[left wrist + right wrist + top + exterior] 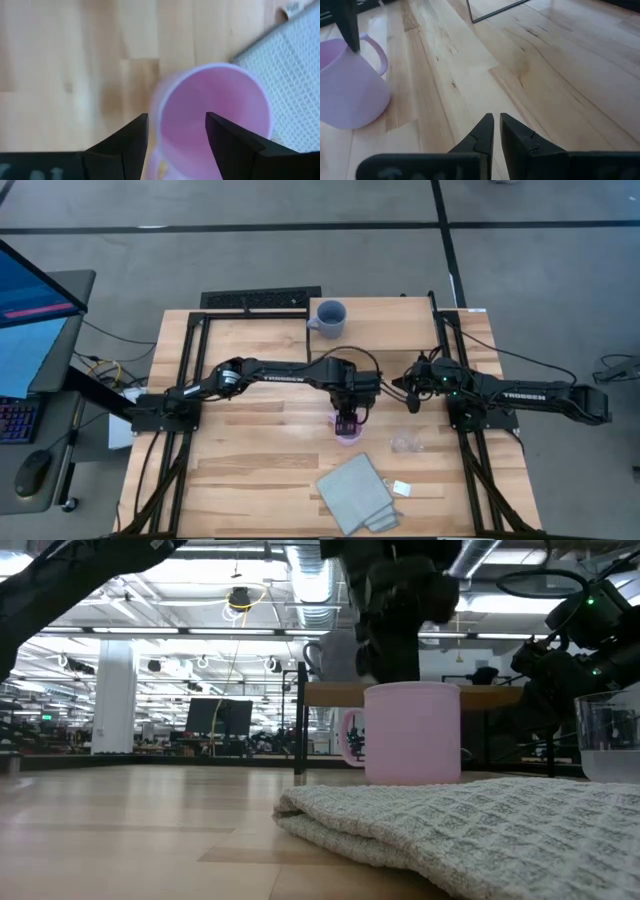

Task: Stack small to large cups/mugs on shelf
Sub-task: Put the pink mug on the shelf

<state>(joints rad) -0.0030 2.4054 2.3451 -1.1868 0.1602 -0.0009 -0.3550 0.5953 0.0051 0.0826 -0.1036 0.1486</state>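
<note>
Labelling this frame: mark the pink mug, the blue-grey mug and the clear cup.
pink mug (412, 735), low view, its side wall.
blue-grey mug (331, 316), high view, its open mouth.
clear cup (404, 443), high view, its body.

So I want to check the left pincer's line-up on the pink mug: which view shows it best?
The left wrist view: the left pincer is open, one finger over the pink mug mouth, the other outside its rim. High view: the arm hides most of the mug. Low view: its side. Right wrist view: its side and handle.

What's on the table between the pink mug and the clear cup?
Nothing: in the high view, only bare tabletop separates the pink mug from the clear cup.
</note>
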